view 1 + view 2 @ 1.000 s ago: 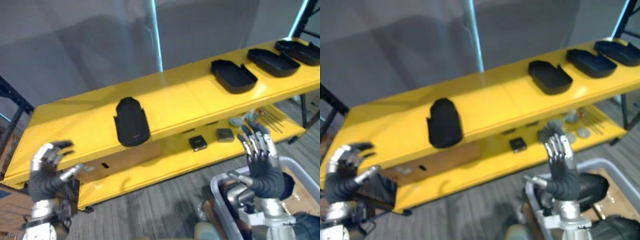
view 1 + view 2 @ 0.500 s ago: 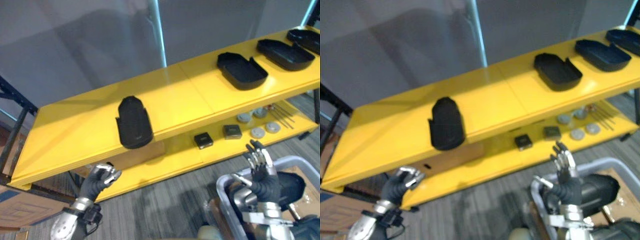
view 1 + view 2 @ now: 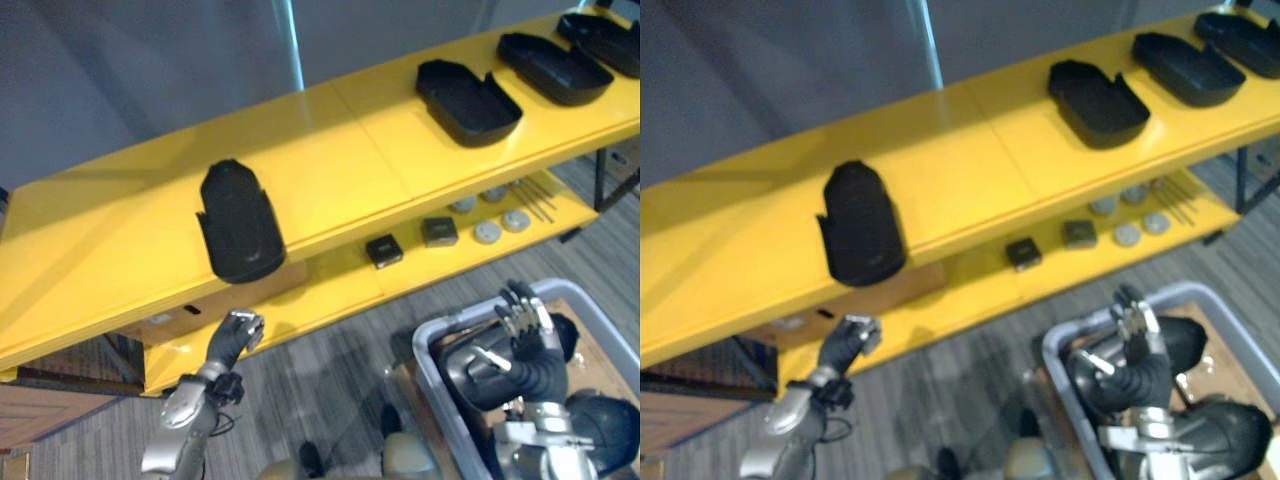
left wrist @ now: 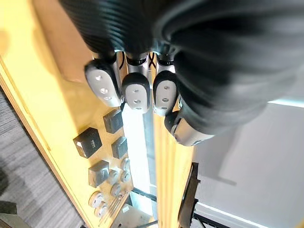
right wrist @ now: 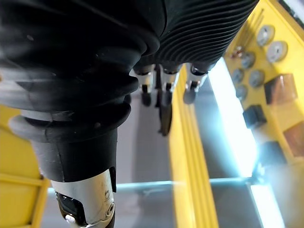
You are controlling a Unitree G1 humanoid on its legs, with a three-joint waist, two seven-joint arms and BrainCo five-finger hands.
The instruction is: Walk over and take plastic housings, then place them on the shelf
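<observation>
four black plastic housings already lie on the yellow shelf (image 3: 340, 150): one (image 3: 238, 222) left of centre near the front edge, and three more (image 3: 468, 88) (image 3: 545, 66) (image 3: 605, 28) in a row toward the upper right. both of my hands are empty. the left hand (image 3: 235, 338) hangs low at lower left with its fingers curled in on nothing. the right hand (image 3: 525, 335) is raised at lower right over a grey bin (image 3: 428, 360), fingers straight and released. i judge this placing done. what's left is fetching more, and i cannot tell whether the dark shapes in that bin are housings. the shelf's lower level carries small black blocks (image 3: 381, 250) and metal discs (image 3: 487, 232). grey carpet floor (image 3: 340, 400) runs below, with a plain grey wall (image 3: 150, 70) behind.
</observation>
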